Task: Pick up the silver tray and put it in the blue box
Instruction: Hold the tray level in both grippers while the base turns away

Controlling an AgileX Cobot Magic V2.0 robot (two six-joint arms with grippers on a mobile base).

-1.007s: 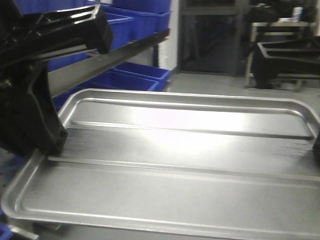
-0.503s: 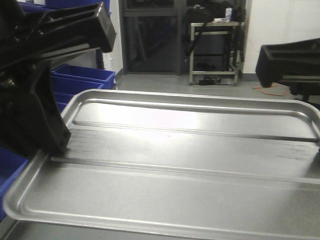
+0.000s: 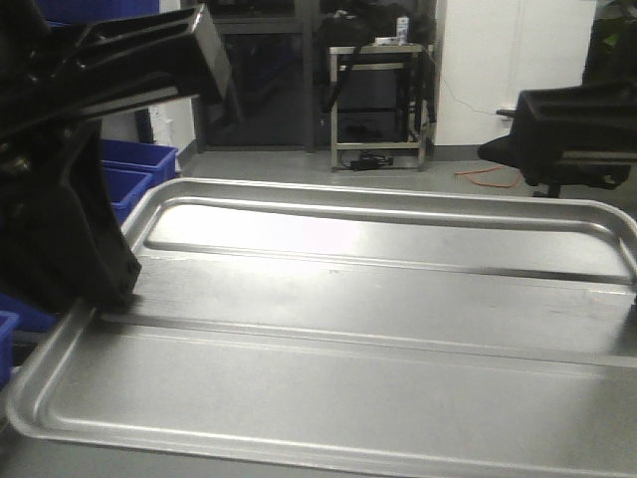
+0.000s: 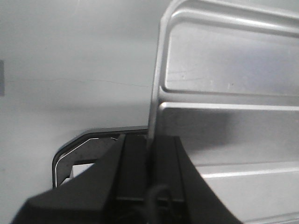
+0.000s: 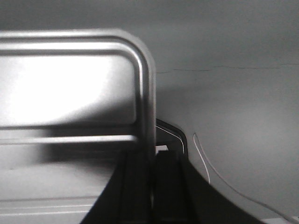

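Note:
The silver tray fills the front view, held level above the grey floor, its two long ribs running left to right. My left gripper is shut on the tray's left rim; in the left wrist view the gripper has both black fingers pinching the thin rim of the tray. My right gripper is shut on the right rim of the tray near its rounded corner. Blue boxes sit low at the far left, partly hidden behind the left arm.
A metal cart with bags on top stands at the back, beside a dark glass door. A black office chair and an orange cable are at the back right. The right arm's body juts in above the tray.
The background has slid left: shelves and blue boxes moved off to the left edge, while the cart, white wall and chair came into view. Both grippers still hold the tray.

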